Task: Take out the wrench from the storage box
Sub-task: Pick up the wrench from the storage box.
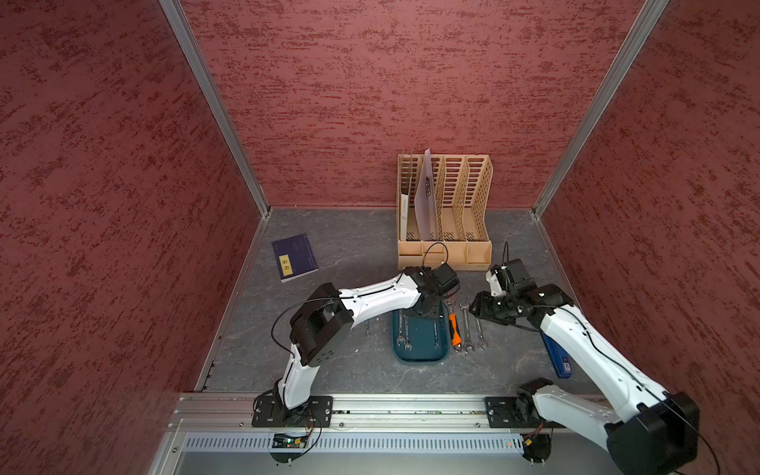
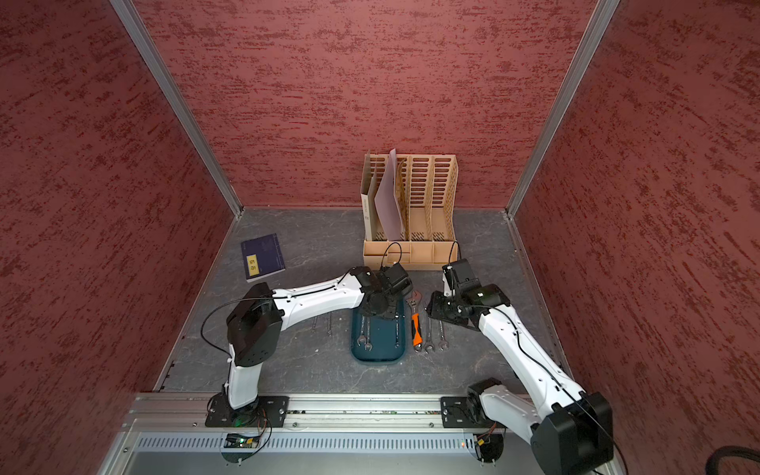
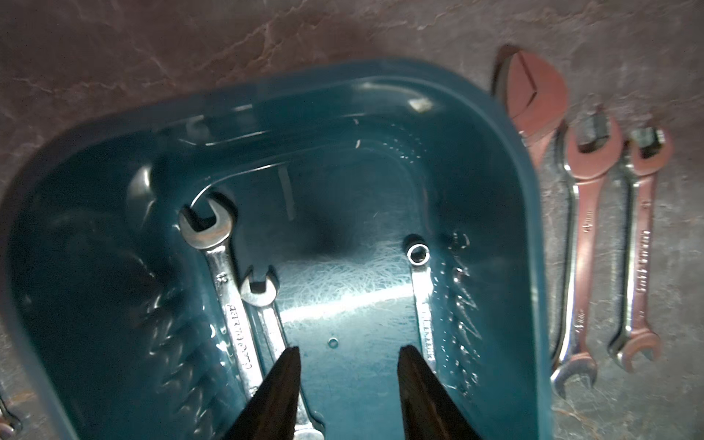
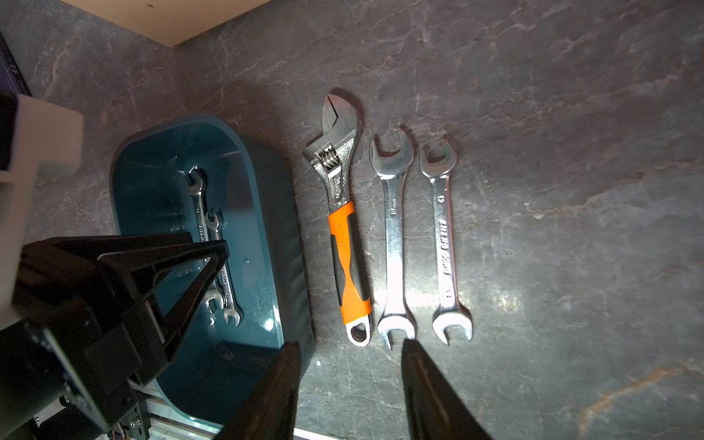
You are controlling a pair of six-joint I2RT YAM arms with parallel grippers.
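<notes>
The storage box (image 1: 419, 357) is a shallow dark teal tray in the middle of the table, also in the other top view (image 2: 377, 357). Three small steel wrenches lie inside: two open-end ones side by side (image 3: 228, 289) (image 3: 266, 304) and a ring-ended wrench (image 3: 423, 304) along the opposite wall. My left gripper (image 3: 349, 350) hangs open over the tray floor between them, with nothing held. My right gripper (image 4: 350, 344) is open and empty above the wrenches just right of the box (image 4: 266, 213).
Right of the box lie an orange-handled adjustable wrench (image 4: 343, 236) and two open-end wrenches (image 4: 394, 236) (image 4: 445, 236). Small wrenches (image 2: 329, 325) lie left of it. A tan file organizer (image 1: 444, 251) stands behind; a dark blue notebook (image 1: 294, 257) lies far left.
</notes>
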